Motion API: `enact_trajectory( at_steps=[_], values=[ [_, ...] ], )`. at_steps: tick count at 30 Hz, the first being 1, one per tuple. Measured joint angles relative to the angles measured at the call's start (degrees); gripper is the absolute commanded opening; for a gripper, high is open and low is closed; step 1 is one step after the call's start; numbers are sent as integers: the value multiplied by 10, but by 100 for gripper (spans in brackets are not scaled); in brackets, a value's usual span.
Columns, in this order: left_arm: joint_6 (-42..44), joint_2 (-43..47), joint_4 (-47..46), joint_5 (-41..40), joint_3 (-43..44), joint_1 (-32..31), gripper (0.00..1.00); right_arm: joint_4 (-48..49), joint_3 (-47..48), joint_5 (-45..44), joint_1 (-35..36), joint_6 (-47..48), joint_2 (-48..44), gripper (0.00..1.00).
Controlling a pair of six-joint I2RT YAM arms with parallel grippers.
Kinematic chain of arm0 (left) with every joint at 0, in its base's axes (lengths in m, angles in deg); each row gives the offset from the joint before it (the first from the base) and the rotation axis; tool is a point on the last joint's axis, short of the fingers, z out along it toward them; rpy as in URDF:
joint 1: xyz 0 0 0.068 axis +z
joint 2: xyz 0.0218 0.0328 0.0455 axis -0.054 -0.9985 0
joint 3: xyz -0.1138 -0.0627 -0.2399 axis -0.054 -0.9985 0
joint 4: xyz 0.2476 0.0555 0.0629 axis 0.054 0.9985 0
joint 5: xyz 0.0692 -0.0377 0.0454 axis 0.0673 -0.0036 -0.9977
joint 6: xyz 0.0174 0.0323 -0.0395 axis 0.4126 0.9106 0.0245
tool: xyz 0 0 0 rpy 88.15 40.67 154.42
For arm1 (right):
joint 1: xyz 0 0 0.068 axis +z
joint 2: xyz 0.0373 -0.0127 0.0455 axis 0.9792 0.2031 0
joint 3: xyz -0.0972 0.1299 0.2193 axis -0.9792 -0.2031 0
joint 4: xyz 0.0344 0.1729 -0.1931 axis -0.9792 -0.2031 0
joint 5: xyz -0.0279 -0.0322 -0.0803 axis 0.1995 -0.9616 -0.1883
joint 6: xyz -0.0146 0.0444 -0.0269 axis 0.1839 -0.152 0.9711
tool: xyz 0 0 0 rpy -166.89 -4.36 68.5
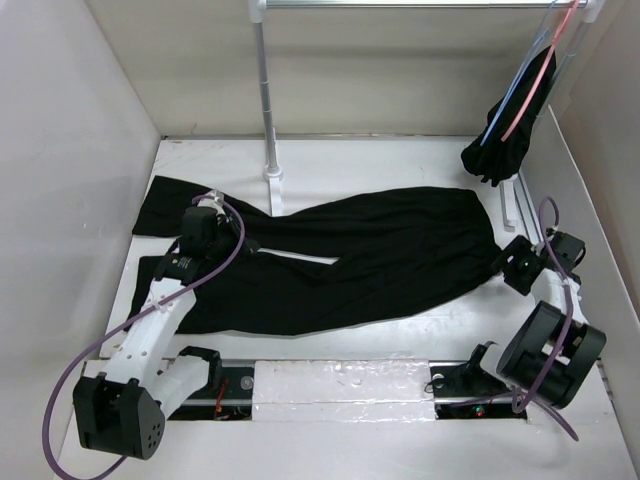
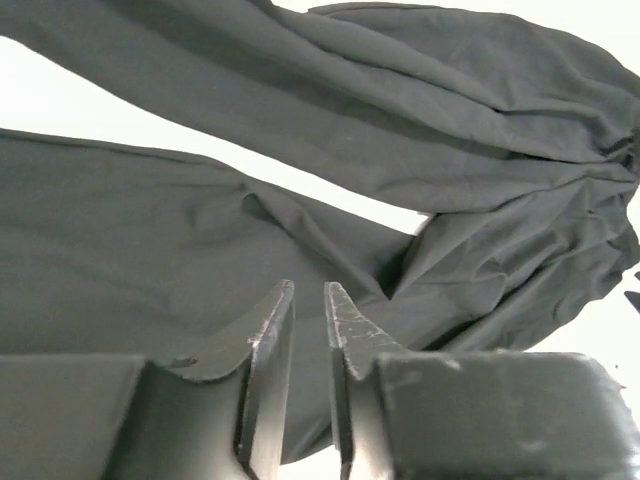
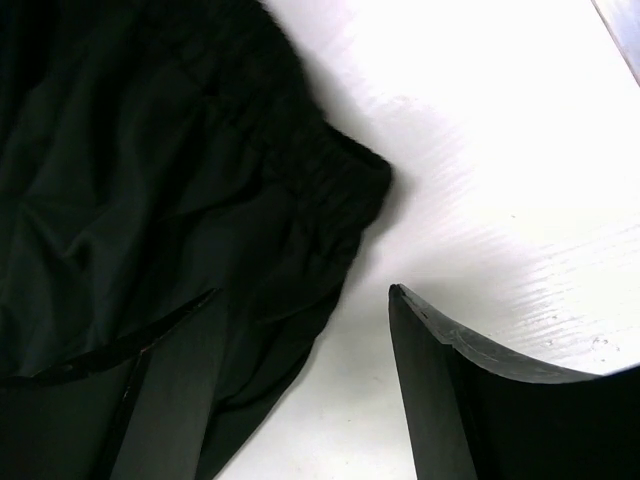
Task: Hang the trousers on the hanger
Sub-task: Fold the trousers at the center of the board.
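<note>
Setting: white desk boxed in by pale walls, arm bases at the near edge.
Rack: upright pole stands on the far part of the desk, just behind the upper leg; rail runs along the top.
Trousers: black, spread flat mid-desk, waist on the right, two legs running left. Upper leg reaches toward the left wall, lower leg passes under the left arm. Thin wedge of bare desk between the legs.
Hanger: light-blue, thin, hangs slanted from the rail in the far right corner, well apart from the trousers.
Pink hanger: hangs right alongside the blue one, carries a small black bunched garment.
Left end effector: well above the lower leg, pointing toward the waist. Fingers almost together, only a thin slit, nothing in it. Contact with the fabric: none.
Right end effector: at the right end of the trousers, by the gathered waistband. Fingers wide apart, one over the black fabric, the other over bare desk, waist corner lying between them. Not clamped on anything.
Cables: purple, looping off both arms.
</note>
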Motion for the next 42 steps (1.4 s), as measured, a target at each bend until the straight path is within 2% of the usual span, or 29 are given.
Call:
enact_trajectory(
  at_steps=[3, 6, 9, 10, 12, 13, 14, 18, 22, 24, 25, 28, 31, 35, 39, 42],
  values=[
    [0, 0, 12, -15, 0, 0, 28, 1, 0, -13, -8, -9, 33, 70],
    [0, 0, 23, -30, 0, 0, 35, 18, 0, -18, -16, -19, 62, 63],
    [-1, 0, 33, -42, 0, 0, 37, 35, 10, -17, -18, -27, 104, 45],
    [-1, 0, 37, -46, 0, 0, 37, 43, 16, -16, -18, -27, 116, 32],
    [-2, 0, 42, -54, 0, 0, 37, 60, 22, -14, -18, -29, 139, 16],
    [-2, 0, 44, -57, 0, 0, 37, 68, 23, -13, -18, -30, 147, 4],
    [-2, -1, 47, -62, 0, 0, 37, 75, 23, -12, -21, -31, 152, 0],
    [-4, -23, 54, -72, 1, 0, 37, 95, 21, -7, -38, -40, 156, 0],
    [-24, -81, 79, -85, 21, 1, 26, 99, 22, -9, -62, -44, 147, 0],
    [-49, -92, 97, -99, 27, 9, 26, 99, 23, -9, -60, -44, 143, 0],
    [-52, -92, 99, -100, 27, 11, 30, 100, 24, -8, -56, -44, 141, 0],
    [-106, -60, 135, -121, 27, 87, 35, 105, 24, -5, -44, -43, 137, 0],
    [-144, -45, 158, -141, 30, 172, 36, 118, 23, 7, -37, -43, 136, 0],
    [-177, -89, 180, -157, 27, 269, 37, 132, 18, 16, -36, -47, 137, 0],
    [-190, -122, 210, -176, 16, 401, 38, 140, 19, 20, -34, -53, 154, 0],
    [-197, -133, 229, -198, 16, 479, 50, 142, 33, 26, -23, -57, 185, 0]
  ],
)
